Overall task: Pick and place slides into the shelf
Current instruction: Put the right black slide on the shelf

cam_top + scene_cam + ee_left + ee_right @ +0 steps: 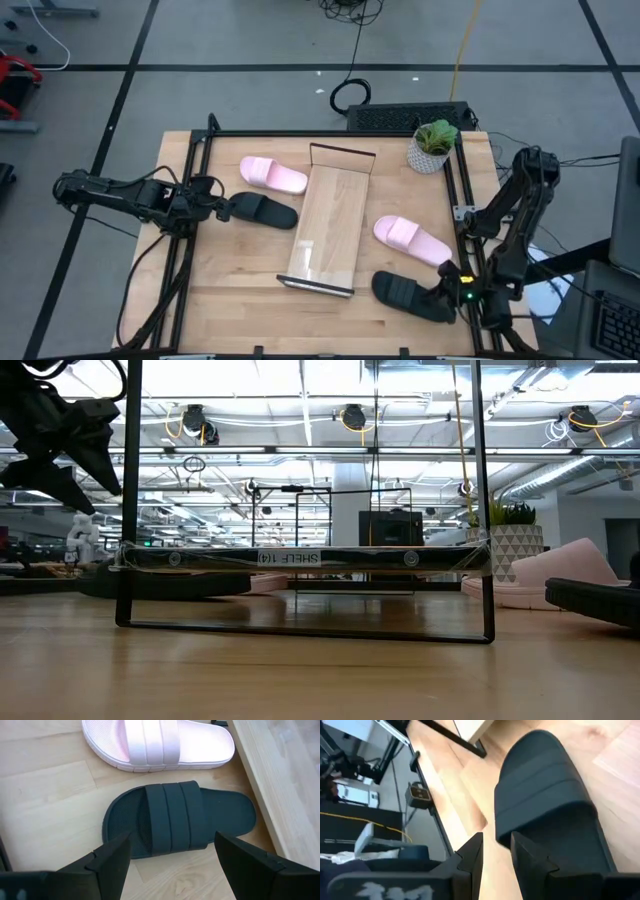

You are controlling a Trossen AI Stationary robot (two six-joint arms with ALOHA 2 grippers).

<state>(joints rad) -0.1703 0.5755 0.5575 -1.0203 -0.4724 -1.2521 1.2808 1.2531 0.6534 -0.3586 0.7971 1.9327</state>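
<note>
Left end effector (pixel 172 862) hovers above a black slide (pixel 180 817), fingers spread.

Findings: overhead light falls evenly across my table (pixel 240 290), and shadows beneath the slides are short and soft. A pale sheen lies on the shelf (pixel 330 220) at its near end. At table height, the ceiling strip lights (pixel 300 405) burn white and backlight the scene. The shelf frame and my left gripper (pixel 75 465) read as black silhouettes. From my left wrist, the pink slide (pixel 160 742) is washed nearly white at one end, and the black slide (pixel 175 820) shows little surface detail.
</note>
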